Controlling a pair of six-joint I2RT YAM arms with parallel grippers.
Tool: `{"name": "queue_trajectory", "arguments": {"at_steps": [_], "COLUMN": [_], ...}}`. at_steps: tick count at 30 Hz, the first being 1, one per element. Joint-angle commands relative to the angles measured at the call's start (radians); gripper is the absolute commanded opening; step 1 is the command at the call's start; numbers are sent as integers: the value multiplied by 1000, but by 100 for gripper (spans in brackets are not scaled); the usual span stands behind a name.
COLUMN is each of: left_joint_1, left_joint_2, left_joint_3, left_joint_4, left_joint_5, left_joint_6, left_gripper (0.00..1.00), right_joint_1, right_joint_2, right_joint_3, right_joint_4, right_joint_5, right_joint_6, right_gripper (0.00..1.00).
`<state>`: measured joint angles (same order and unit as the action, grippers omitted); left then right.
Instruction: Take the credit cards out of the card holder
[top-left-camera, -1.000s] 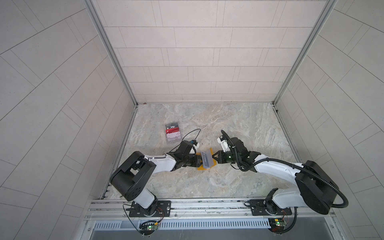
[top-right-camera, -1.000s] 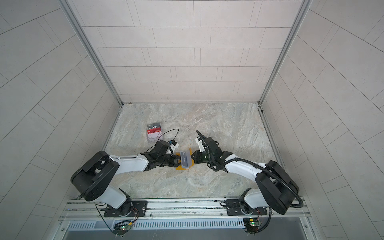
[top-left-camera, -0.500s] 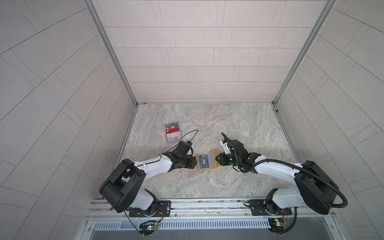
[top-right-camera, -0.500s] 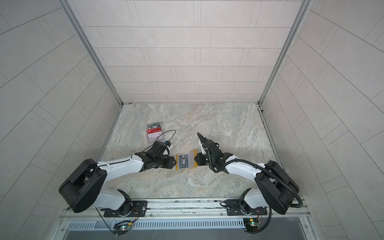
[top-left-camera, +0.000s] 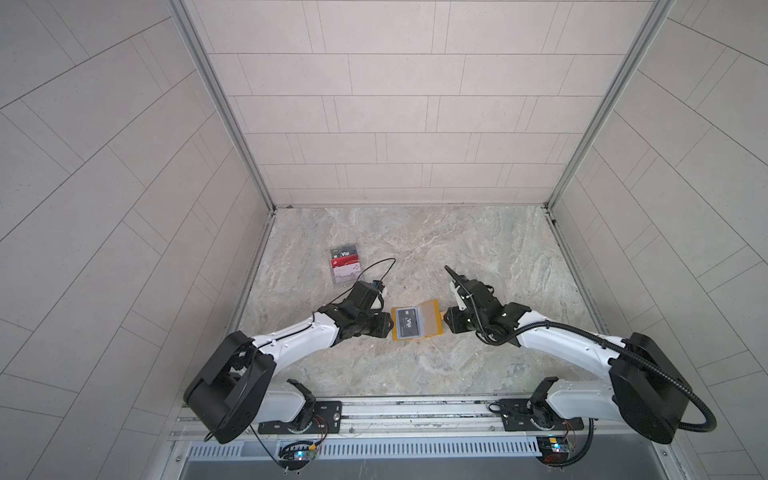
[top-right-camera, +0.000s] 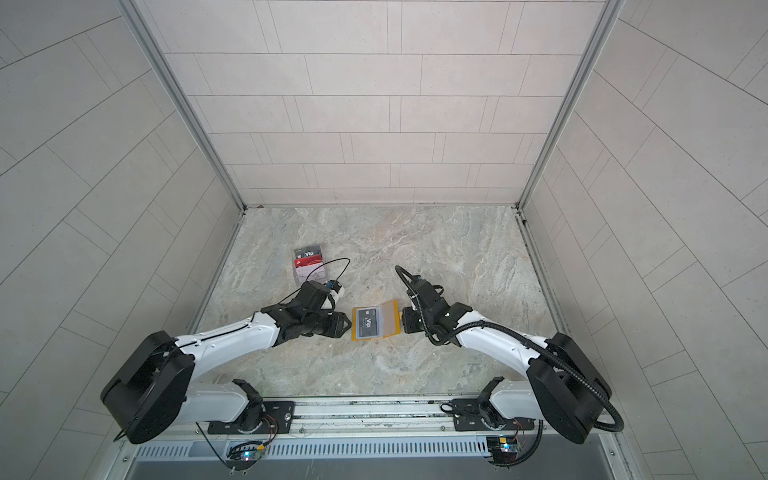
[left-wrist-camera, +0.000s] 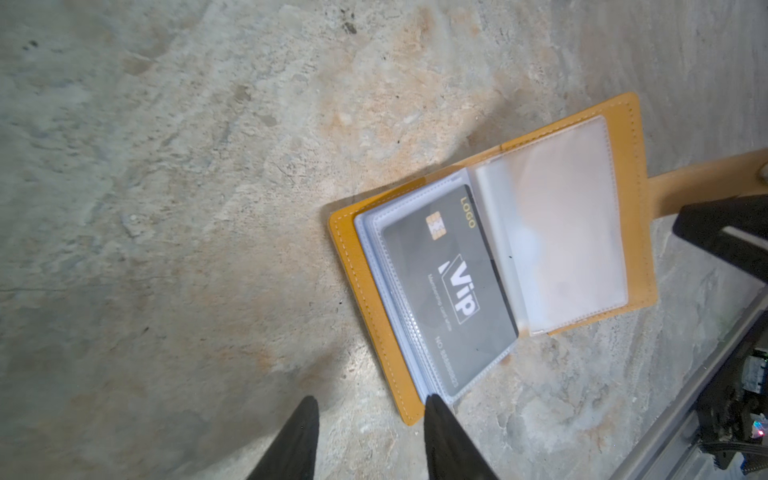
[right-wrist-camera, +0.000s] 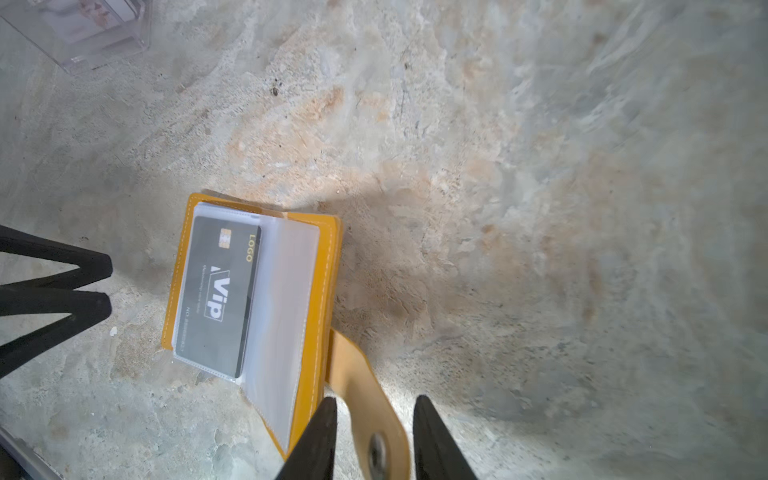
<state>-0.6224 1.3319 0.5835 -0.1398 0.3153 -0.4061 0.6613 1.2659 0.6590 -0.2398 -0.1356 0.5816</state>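
- Nearest, find the black left gripper (left-wrist-camera: 371, 401): fingers parted, nothing between them, one tip just beside a corner of the mustard-yellow booklet-style card holder (left-wrist-camera: 355, 282).
- Opposite, note the black right gripper (right-wrist-camera: 376, 400), also parted; straddles the yellow snap-button tab (right-wrist-camera: 357, 374) without pinching it.
- Between both, see the holder lying open on the marble-patterned table (top-left-camera: 415, 249), its right-hand cover tilted up, with the dark grey plastic "Vip" card (left-wrist-camera: 449, 286) inside the topmost clear sleeve (left-wrist-camera: 370, 241).
- Expect a light, stiff, slippery card in soft, floppy plastic, and a holder that probably slides when pulled.
- Better pin the cover or tab, then pinch the card's edge at the sleeve mouth; cannot tell which edge that is.
- Farther back, well apart, notice the clear tiered stand (top-left-camera: 344, 266) showing cards.
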Motion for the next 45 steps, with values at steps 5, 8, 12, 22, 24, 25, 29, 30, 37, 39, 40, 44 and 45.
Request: {"name": "queue_trajectory", "arguments": {"at_steps": [5,8,12,22,24,25,29,30,37,39,40,44,45], "left_joint_1": [-1,-2,-1,0,0,-1,0,0,0,-1,0,0,0], "left_joint_2": [23,34,44,79,86,88,87,88,95,104,108,132,139], "left_joint_3": [35,35,29,34,38,39,35,35,27,29,30,41,42], "left_joint_4": [15,30,62,97,98,105,117,120,146,146,147,141,140], "left_joint_5": [25,36,48,53,52,56,62,65,88,97,99,98,96], "left_joint_6": [13,13,12,24,20,17,10,8,7,14,16,30,33], "left_gripper": [39,37,35,27,25,25,23,22,18,16,16,16,16], "right_joint_1": [7,19,45,120,124,124,123,123,102,98,98,97,96], "right_joint_2": [-62,-53,-6,39,35,33,64,80,260,297,312,328,329], "right_joint_3": [70,64,82,216,238,243,227,224,310,336,342,336,337], "right_joint_4": [-19,65,105,-3,-27,-26,9,17,-86,-127,-135,-156,-172], "right_joint_5": [-175,-252,-253,-101,-71,-65,-38,-32,-113,-100,-90,-44,-26], "right_joint_6": [-79,-41,0,5,3,5,33,41,76,98,106,126,129], "right_gripper": [35,34,33,32,33,33,28,24,16,14,14,14,14]}}
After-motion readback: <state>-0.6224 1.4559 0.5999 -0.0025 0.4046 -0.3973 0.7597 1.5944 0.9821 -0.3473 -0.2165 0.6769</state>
